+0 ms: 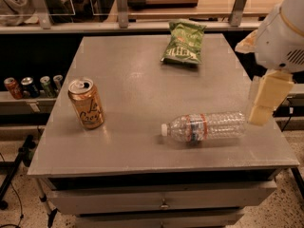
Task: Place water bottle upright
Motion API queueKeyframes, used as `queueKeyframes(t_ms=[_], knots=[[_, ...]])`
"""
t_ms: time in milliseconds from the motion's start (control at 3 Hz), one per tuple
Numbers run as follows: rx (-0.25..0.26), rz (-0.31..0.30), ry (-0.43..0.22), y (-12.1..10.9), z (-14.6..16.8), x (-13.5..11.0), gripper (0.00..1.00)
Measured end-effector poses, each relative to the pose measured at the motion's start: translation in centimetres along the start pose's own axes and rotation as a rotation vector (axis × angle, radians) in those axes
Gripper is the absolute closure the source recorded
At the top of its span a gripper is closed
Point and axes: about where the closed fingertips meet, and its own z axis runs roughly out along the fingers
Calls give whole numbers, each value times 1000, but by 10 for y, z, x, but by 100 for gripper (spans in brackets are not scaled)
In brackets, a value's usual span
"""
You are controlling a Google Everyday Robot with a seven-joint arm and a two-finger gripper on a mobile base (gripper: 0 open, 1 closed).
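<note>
Grey metal-top table [142,65] with a drawer front [164,199] under its front edge; speckled floor below, a wooden counter behind. Water bottle [204,127] is on its side on the table's front-right part, long axis roughly parallel to the front edge, white cap [164,129] pointing left, base pointing right, label band around the middle. Gripper [262,109] hangs at the right edge of the table from the white arm [285,32], its cream tip pointing down, just beside the bottle's base end. In this view the tip overlaps or nearly meets the base; can't tell if it's touching. The bottle is beside the gripper, not inside it. Whether the gripper is open or closed: can't tell from this angle. Orange-gold can [86,103] stands upright near the left edge, well apart from the bottle. Green chip bag [184,42] lies flat near the back edge. A row of small cans [31,85] sits on a low shelf left of the table.
</note>
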Motion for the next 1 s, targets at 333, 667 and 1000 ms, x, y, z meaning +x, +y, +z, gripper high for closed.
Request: queueKeyframes(t_ms=[333,667,1000], knots=[[-64,-58,-13,11,23,-11,0],[-106,-94,-25,21,46,-20,0],[-115,-88,-27,26,69,-27,0]])
